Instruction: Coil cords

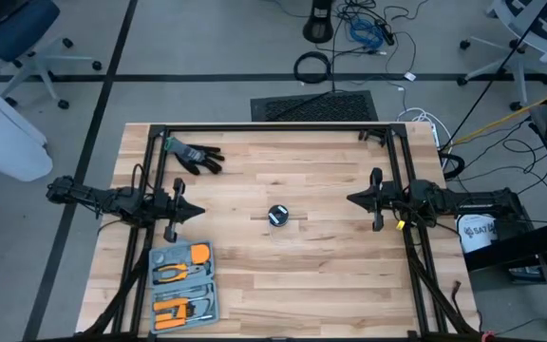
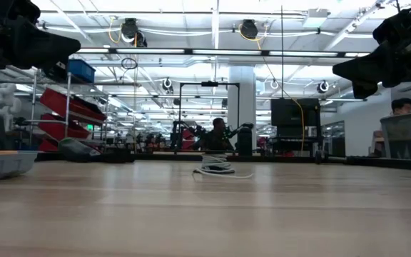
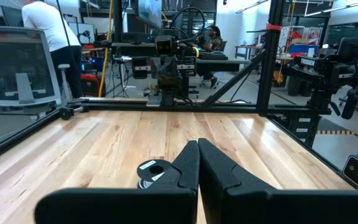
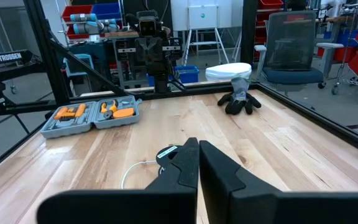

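Observation:
The cord is wound onto a small round black spool with a dark centre (image 1: 278, 216). It lies flat on the wooden table near its middle, and a short thin white tail (image 4: 132, 172) trails from it onto the wood. The low view shows the cord (image 2: 216, 169) far off, and the left wrist view shows the spool (image 3: 153, 172) just past my fingers. My left gripper (image 1: 196, 211) is shut and hovers level to the spool's left. My right gripper (image 1: 351, 199) is shut and hovers level to the spool's right. Both are well clear of it.
A black glove (image 1: 195, 156) lies at the table's far left. An open grey tool case with orange tools (image 1: 183, 285) sits at the near left. A black frame (image 1: 273, 128) runs along the table's far edge and sides. People and equipment stand in the room beyond.

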